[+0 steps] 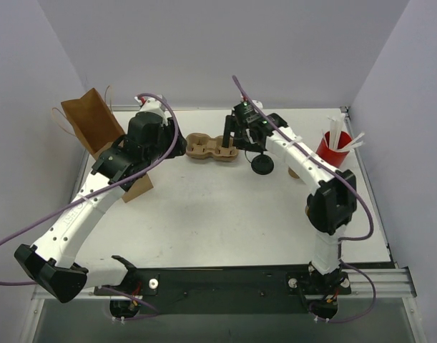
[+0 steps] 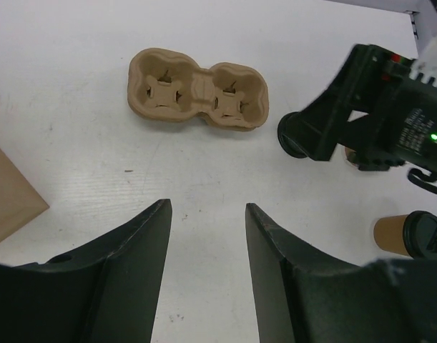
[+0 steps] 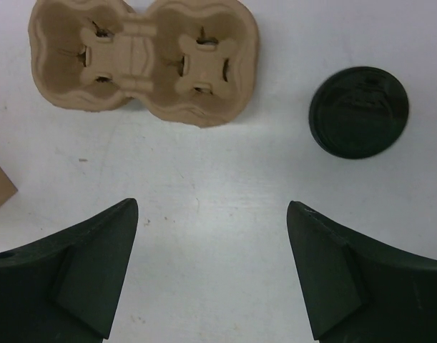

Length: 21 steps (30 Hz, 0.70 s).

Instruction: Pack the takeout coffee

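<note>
The takeout coffee (image 2: 408,234), a small brown paper cup with a black lid, shows at the right edge of the left wrist view. In the top view the right arm covers all but a tan sliver of the takeout coffee (image 1: 293,172). A tan two-slot cup carrier (image 1: 212,148) (image 2: 197,89) (image 3: 143,61) lies empty at the back middle. My right gripper (image 1: 237,143) (image 3: 212,205) hovers just right of the carrier, open wide over bare table. My left gripper (image 1: 169,137) (image 2: 207,206) is left of the carrier, open and holding nothing.
A loose black lid (image 1: 261,166) (image 3: 358,111) lies right of the carrier. An open brown paper bag (image 1: 93,121) stands at the back left, with a brown paper piece (image 1: 138,187) near it. A red cup (image 1: 332,148) with white sticks stands at the right.
</note>
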Tool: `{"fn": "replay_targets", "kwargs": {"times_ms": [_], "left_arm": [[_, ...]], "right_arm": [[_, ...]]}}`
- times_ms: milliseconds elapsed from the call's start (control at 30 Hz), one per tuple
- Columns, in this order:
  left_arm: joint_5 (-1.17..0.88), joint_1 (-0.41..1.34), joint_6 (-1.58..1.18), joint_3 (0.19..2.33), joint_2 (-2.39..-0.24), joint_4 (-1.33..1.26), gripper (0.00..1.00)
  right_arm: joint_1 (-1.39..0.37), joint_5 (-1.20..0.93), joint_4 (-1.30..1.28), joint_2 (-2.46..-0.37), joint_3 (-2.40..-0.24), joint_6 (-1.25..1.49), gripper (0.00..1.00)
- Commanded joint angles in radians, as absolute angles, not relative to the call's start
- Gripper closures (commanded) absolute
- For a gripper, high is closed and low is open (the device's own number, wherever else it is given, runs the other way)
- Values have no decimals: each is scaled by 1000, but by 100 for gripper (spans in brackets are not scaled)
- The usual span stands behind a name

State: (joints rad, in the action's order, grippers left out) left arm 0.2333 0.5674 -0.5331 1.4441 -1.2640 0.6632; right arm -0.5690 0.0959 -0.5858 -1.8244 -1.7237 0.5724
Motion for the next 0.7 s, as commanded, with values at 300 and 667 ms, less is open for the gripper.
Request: {"fn": "replay_targets", "kwargs": {"times_ms": [300, 667], "left_arm": [[221, 566, -531, 1306, -1158, 695, 44], [192, 565, -537, 1201, -1140, 652, 44]], "right_arm": [[-630, 187, -411, -2177, -1974, 558, 24], [-658, 198, -394, -2318, -2146, 551, 24]]}}
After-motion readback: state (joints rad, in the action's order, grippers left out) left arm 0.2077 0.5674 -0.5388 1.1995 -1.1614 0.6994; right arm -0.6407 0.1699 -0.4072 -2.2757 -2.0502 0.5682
